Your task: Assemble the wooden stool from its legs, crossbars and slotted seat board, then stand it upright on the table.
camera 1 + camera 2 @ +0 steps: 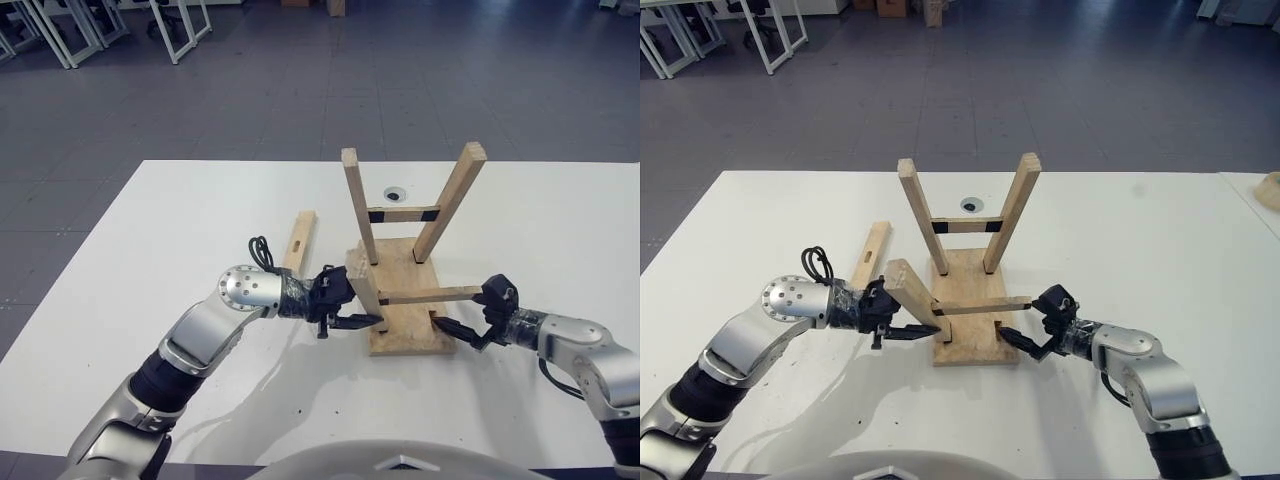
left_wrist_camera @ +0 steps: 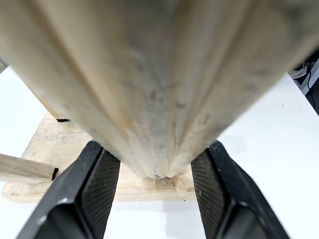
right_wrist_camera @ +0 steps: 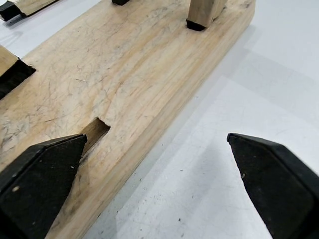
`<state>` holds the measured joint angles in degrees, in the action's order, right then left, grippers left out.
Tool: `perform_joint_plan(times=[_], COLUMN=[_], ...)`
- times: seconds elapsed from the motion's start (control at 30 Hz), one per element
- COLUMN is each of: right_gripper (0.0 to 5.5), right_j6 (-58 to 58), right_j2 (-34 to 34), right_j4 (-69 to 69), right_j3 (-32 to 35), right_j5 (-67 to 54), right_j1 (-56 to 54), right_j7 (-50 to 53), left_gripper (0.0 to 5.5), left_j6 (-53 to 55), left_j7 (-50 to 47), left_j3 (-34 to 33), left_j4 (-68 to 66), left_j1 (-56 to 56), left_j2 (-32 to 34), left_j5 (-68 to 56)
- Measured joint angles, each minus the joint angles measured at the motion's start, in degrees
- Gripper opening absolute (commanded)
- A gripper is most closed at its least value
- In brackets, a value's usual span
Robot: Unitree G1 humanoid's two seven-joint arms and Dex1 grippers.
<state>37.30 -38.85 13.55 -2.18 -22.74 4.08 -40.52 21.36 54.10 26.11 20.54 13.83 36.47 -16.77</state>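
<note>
The white table (image 1: 150, 230) fills the lower frame, its near edge showing at the bottom. At centre the slotted seat board (image 1: 405, 325) lies flat, with two legs (image 1: 358, 205) standing in its far slots, joined by a taped crossbar (image 1: 404, 214). Left of centre, the left tool (image 1: 365, 320) pinches a third leg (image 1: 366, 280) (foot hidden, possibly slotted), with a second crossbar (image 1: 430, 294) jutting right. A loose leg (image 1: 298, 240) lies upper left of the board. The right tool (image 3: 155, 138) is spread beside an empty slot (image 3: 94, 132).
</note>
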Motion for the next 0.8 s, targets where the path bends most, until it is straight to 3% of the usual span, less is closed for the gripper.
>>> perform_joint_plan(times=[0.4, 0.8], right_gripper=[5.19, 5.19], right_j6=[1.86, 35.87], right_j2=[0.55, 11.51], right_j4=[1.92, 21.90], right_j3=[-0.21, -0.42], right_j5=[0.51, 2.37], right_j1=[-0.01, -2.95], right_j7=[2.37, 25.14], left_gripper=[2.05, 2.05], left_j6=[-4.17, 0.62], left_j7=[-1.46, 0.38], left_j3=[2.93, 2.86], left_j4=[0.21, -1.81], left_j1=[0.62, 4.08], left_j2=[2.05, 3.55], left_j5=[1.47, -3.24])
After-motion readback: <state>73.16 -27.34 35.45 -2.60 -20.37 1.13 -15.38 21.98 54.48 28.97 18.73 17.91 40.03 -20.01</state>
